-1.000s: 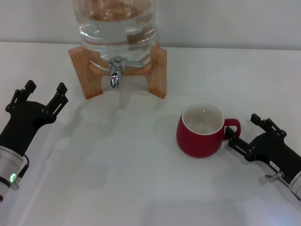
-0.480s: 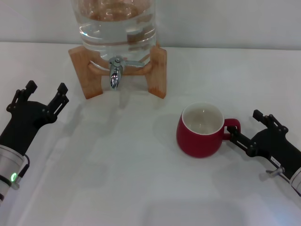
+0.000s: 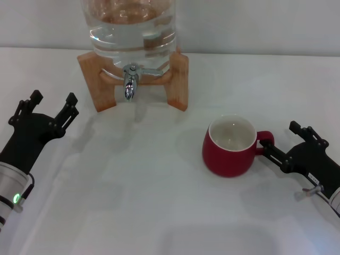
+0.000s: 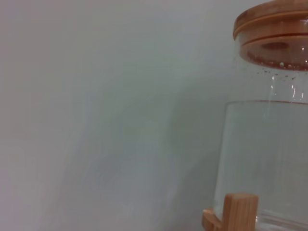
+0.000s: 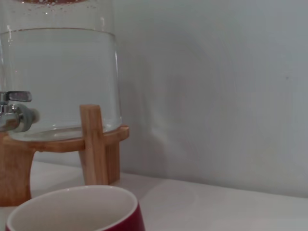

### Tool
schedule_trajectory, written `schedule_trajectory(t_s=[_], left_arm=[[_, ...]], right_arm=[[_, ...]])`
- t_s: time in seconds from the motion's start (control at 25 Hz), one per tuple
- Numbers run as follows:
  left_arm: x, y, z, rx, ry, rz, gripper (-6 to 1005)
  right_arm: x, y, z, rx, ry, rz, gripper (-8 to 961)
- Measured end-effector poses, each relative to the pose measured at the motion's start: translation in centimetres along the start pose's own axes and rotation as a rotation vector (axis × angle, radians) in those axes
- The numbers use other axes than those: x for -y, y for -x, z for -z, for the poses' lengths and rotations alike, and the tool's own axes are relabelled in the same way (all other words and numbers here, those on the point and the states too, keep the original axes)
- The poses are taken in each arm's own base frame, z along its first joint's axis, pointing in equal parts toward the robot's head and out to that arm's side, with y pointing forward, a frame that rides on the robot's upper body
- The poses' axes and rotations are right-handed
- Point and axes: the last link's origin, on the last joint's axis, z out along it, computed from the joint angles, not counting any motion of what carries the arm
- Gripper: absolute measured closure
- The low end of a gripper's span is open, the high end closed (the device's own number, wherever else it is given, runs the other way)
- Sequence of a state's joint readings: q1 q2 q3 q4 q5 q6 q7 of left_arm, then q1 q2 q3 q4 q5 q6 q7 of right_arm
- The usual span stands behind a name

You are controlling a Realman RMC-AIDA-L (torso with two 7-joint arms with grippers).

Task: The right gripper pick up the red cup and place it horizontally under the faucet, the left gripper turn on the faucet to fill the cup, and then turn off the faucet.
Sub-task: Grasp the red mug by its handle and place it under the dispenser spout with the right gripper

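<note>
Right gripper (image 3: 278, 145) is sitting at the red cup (image 3: 229, 147) handle, jaws spread, one prong touching or just beside the loop, the other well clear on the far side. Not gripping yet.

Risk: the prong is nudging the handle rather than straddling it. Pull further and the cup is likely sliding right instead of getting clamped. A one-sided pinch on the loop could also tip it on lift.

Cup is standing upright on the white table (image 3: 159, 212), right of and nearer than the faucet (image 3: 130, 82), not under the spout. White inside is looking empty.

Glass dispenser (image 3: 130, 26) on the wooden stand (image 3: 178, 79) is holding clear water.

Left gripper (image 3: 48, 109) is waiting open, far left.
</note>
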State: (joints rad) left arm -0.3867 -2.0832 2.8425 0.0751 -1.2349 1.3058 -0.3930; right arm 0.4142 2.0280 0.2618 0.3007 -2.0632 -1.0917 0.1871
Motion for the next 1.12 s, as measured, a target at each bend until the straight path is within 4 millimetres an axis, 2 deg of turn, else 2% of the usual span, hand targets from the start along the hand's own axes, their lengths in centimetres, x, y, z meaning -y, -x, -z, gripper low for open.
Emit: schedule_trajectory(t_s=[0.6, 1.04, 1.12], left_arm=[[0.03, 0.02, -0.23, 0.006, -0.001, -0.002, 114], [0.04, 0.03, -0.22, 0.007, -0.002, -0.002, 114], [0.04, 0.04, -0.22, 0.007, -0.002, -0.002, 114]], right_arm=[[0.16, -0.04, 0.0, -0.004, -0.007, 0.0, 128], [0.07, -0.08, 0.0, -0.007, 0.001, 0.005, 482], [0.02, -0.1, 0.01, -0.008, 0.004, 0.007, 639]])
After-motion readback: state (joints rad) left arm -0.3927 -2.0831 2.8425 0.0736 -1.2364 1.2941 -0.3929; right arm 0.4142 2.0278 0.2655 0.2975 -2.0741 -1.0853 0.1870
